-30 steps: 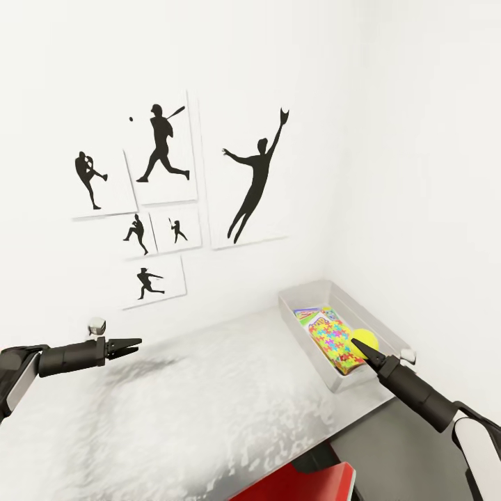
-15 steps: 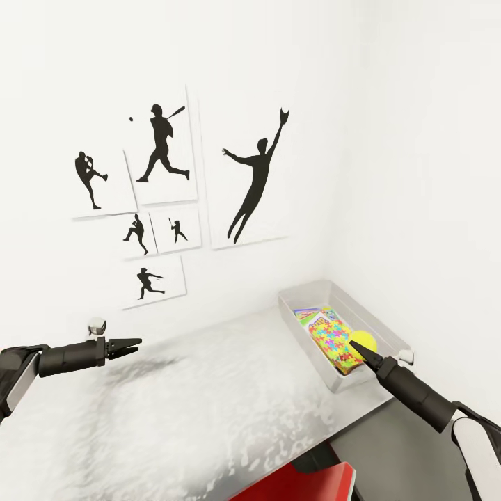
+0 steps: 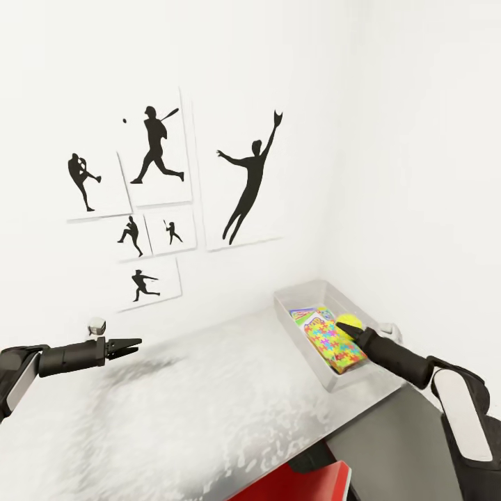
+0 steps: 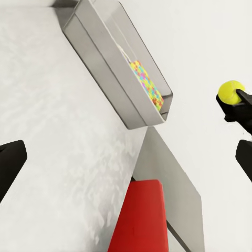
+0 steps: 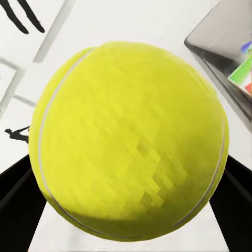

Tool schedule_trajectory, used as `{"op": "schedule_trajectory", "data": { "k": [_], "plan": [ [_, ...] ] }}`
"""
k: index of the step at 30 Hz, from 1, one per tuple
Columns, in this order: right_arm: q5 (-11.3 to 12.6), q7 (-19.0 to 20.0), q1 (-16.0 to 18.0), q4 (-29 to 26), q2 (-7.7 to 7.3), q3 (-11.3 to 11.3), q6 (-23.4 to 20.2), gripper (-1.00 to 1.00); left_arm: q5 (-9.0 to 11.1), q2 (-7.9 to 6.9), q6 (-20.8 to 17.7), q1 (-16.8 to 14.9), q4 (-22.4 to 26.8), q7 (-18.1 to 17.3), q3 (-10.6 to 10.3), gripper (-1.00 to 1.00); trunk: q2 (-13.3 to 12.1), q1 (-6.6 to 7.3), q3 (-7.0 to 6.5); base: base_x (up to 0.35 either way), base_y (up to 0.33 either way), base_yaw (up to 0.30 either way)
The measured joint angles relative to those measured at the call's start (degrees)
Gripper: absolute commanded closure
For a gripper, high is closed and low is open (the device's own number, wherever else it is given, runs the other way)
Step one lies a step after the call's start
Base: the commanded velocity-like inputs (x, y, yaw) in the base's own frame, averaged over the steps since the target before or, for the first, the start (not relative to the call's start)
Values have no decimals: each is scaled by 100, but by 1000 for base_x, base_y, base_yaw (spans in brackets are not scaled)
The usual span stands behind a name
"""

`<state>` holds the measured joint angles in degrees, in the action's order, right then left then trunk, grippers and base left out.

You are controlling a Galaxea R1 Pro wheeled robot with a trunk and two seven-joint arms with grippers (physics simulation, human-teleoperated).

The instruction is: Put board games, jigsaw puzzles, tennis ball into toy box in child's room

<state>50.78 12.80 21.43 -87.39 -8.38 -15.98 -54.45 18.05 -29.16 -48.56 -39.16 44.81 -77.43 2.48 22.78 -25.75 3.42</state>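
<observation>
**Pale desk with a grey toy box at its far corner**

The desk [image 3: 209,410] is a long white-grey top with a mottled sheen, running along the wall hung with sports silhouettes. At about 2 o'clock on it, by the room's corner, sits the toy box [image 3: 296,323], a shallow light grey bin with sloping sides, its long side reaching the desk's right edge. The small white-and-grey object [image 3: 95,325] seen at about 10 o'clock is part of my left arm. A lower dark grey unit [image 3: 403,452] joins the desk at 4 o'clock.
</observation>
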Motion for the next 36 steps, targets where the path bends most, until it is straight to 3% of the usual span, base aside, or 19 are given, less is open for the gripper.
{"op": "schedule_trajectory", "data": {
  "k": [5, 9, 16, 21, 36],
  "plan": [
    [-4, -739, 964, 165, 14, 19, -331, 100, -1, 0, 0, 0, 0, -5, 0, -100, 0, 0, 0, 0, 0, -1],
    [-64, -1184, 1628, 877, 12, 29, -400, 100, 2, 0, 0, 0, 0, -4, 0, -100, 0, 0, 0, 0, 0, 0],
    [-157, -1498, 2255, 2032, 9, 94, -348, 100, -2, -8, 0, 0, 1, -7, 9, -100, 0, 0, 0, 0, 0, 0],
    [-197, -1866, 2398, 2289, 11, 98, -312, 100, -2, -16, 0, 0, 1, -8, 9, -100, 0, 1, 0, 0, 0, 0],
    [-189, -2543, 2545, 2322, 19, 217, -305, 100, 7, -26, 0, 0, 1, -8, 10, -100, 1, 1, 0, 0, 0, 0]
  ]
}}
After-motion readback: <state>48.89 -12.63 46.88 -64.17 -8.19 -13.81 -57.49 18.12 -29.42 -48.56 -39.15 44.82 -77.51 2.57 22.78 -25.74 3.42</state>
